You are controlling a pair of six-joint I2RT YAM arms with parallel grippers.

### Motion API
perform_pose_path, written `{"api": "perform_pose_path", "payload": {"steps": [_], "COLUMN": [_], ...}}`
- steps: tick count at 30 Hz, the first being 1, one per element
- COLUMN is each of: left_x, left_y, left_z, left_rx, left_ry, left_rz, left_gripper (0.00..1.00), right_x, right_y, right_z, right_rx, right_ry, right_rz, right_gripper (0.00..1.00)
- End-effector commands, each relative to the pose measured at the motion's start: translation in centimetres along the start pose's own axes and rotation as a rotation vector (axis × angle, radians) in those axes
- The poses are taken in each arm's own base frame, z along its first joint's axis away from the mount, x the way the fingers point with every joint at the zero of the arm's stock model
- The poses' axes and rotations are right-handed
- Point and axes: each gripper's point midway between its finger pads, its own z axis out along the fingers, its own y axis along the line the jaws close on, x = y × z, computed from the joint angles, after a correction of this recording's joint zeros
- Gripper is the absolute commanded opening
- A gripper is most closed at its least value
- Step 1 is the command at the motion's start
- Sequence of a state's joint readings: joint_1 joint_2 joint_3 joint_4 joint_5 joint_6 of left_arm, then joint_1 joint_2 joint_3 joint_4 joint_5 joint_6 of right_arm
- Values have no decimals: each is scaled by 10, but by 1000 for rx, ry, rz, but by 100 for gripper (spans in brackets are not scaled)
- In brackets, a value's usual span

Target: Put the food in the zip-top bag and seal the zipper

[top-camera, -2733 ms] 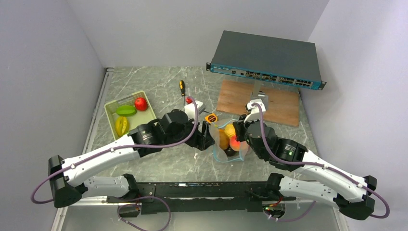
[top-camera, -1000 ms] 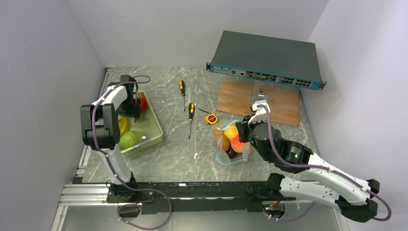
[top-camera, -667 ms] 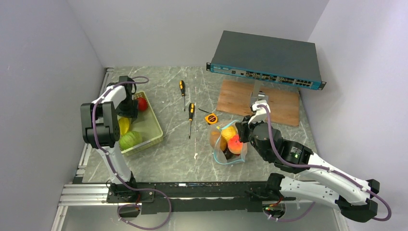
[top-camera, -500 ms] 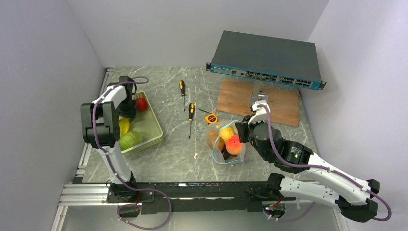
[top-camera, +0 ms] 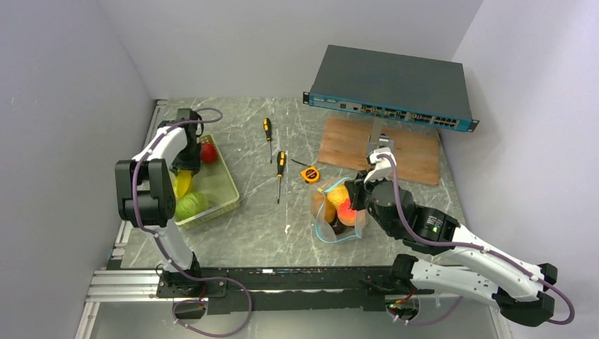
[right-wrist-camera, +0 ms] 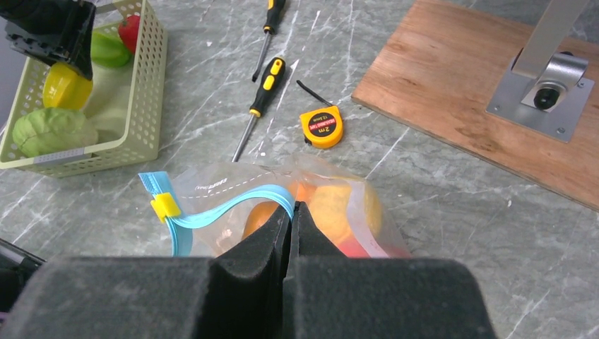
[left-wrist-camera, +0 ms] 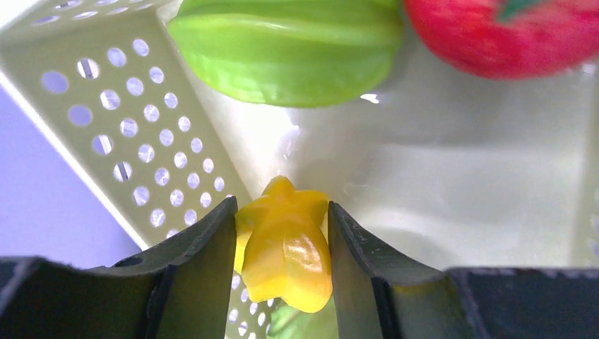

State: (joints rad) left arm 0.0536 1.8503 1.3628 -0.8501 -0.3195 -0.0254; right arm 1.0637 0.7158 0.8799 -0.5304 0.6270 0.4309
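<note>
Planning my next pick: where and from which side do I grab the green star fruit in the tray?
Once the left claw drops off the yellow fruit, come straight down and pinch the green star fruit across its narrow middle. It lies sideways, tray wall at one end, apple at the other, so end-to-end looks blocked.

Out at nine o'clock on the grey marble table sits the pale green perforated basket. Up toward twelve, a far screwdriver and a near screwdriver lie close together, yellow-and-black handles far, tips toward six. Yellow tape measure just at three o'clock of the near one, and at two o'clock a wooden board carrying a metal stand, dark network switch behind.
</note>
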Motion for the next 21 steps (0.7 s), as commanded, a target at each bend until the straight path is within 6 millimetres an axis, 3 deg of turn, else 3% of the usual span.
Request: {"api": "perform_pose_path", "payload": {"steps": [1,8,13,21], "left_x": [-10,-8,-1,22], "left_y": [-10,-10,-32,-87], "left_z": [-43,-106,-171,-300], "left_rx": [9,42,294,856], "left_ry": [-124,-259,-409,-696], "left_rz": [-3,-9,-43,-34], "left_gripper": [35,34,34,33], "right_x": [-12,-16,-15,-14], "right_y": [4,9,13,19], "right_z": [-3,1,3,6], "right_rx": [-21,-24,-37,-52], "right_ry": [-50,-44,-43,-34], "right_rz": [40,14,21,35], "right_gripper": [0,0,0,0]}}
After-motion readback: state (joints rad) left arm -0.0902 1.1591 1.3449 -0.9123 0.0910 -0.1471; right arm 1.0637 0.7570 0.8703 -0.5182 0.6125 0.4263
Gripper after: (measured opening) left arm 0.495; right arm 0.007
